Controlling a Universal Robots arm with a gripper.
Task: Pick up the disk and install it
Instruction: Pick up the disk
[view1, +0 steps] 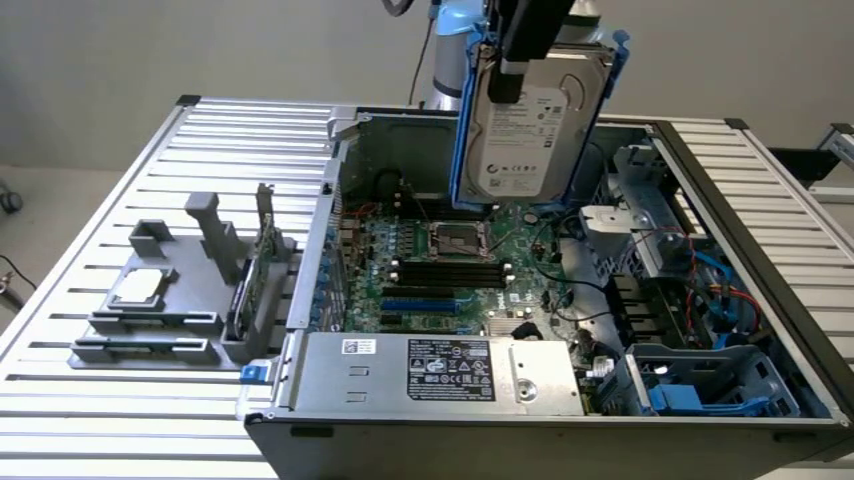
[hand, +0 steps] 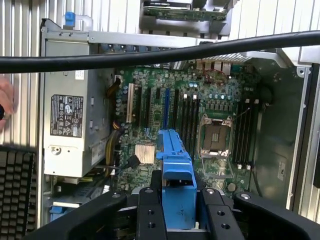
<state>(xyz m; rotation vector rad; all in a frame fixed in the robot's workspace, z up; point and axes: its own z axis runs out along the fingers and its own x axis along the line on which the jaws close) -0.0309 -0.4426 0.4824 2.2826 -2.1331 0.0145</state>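
Slats of bare metal make up the table (view1: 120, 180). Going by the exterior view's left, a grey fixture (view1: 174, 300) sits near that edge. A small square silver chip (view1: 140, 288) lies flat on it, and a circuit card (view1: 260, 270) stands upright in its slot on the side toward the computer.

Next along is the open computer case (view1: 467, 450), which takes up the middle of the table. Along the case's near wall lies the power supply (view1: 534, 385). It carries a black label (view1: 451, 368) crowded with white certification marks and a small white sticker (view1: 360, 347) beside it. I cannot read the print on either. Behind it the green motherboard (view1: 441, 260) lies flat, with the processor socket (view1: 454, 238) and dark memory slots on it.

The disk (view1: 534, 135) hangs upright above the far end of the board, clear of the case floor. Its white label faces the exterior camera and blue carrier rails run down both long sides. The label's text and codes are too fine to make out, and I can tell no brand.

The gripper (hand: 180, 210) comes down from above, half closed on the disk. In the wrist view its black fingers (hand: 150, 215) press the blue carrier from either side, and a black cable (hand: 150, 57) crosses over the case.

Toward the exterior view's right, a blue plastic bracket (view1: 694, 395) sits in the drive cage at the case's near corner.
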